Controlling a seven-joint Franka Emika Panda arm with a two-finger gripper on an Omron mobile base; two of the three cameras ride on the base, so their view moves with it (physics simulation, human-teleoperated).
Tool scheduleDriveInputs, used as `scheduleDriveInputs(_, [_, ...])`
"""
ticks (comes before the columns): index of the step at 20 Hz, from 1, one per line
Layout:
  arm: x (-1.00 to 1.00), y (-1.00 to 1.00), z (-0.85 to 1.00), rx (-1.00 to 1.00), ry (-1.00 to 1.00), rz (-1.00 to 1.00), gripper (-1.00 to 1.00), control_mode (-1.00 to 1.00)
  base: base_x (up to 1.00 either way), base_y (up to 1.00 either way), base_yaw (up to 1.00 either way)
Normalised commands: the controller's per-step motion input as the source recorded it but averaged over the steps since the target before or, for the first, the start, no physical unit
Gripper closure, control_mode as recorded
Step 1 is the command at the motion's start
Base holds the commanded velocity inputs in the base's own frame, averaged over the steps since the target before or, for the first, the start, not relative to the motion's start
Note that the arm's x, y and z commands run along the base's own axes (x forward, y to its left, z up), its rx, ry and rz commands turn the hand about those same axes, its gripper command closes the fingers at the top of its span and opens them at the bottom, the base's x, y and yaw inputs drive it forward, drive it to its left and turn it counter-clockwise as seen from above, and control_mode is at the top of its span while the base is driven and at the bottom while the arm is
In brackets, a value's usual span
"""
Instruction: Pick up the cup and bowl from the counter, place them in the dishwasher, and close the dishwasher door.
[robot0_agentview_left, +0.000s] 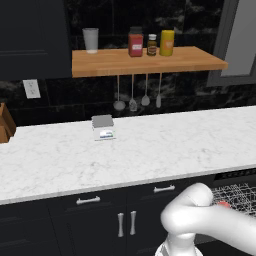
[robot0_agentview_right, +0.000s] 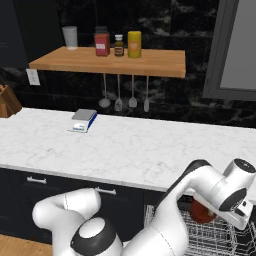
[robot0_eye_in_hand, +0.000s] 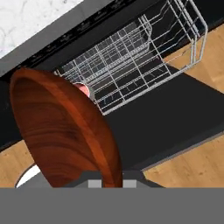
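My gripper (robot0_eye_in_hand: 112, 180) is shut on the rim of the brown wooden bowl (robot0_eye_in_hand: 61, 131), which stands tilted on edge above the open dishwasher. From the right base view the bowl (robot0_agentview_right: 202, 212) hangs under the hand, just over the silvery wire rack (robot0_agentview_right: 215, 237). That rack (robot0_eye_in_hand: 131, 61) is pulled out over the lowered dishwasher door (robot0_eye_in_hand: 166, 118). A small pinkish-red cup (robot0_eye_in_hand: 83, 90) shows inside the rack, mostly hidden behind the bowl's rim. The white marble counter (robot0_agentview_left: 125, 150) runs above the dishwasher.
A small grey scale (robot0_agentview_left: 103, 127) sits on the counter, with a wooden knife block (robot0_agentview_left: 5, 129) at the far left. The wooden wall shelf (robot0_agentview_left: 145, 61) holds a glass and jars, and utensils (robot0_agentview_left: 132, 97) hang below it. Wood floor (robot0_eye_in_hand: 192, 166) lies around the door.
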Motion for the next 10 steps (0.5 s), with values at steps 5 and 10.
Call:
scheduleDriveInputs(5, [-0.11,0.36,-0.24,0.0,0.0,0.28,1.0,-1.0,0.0,0.0,0.0])
scheduleDriveInputs(10, [0.0,0.19,-0.6,0.0,0.02,0.21,1.0,-1.0,0.0,0.0,0.0])
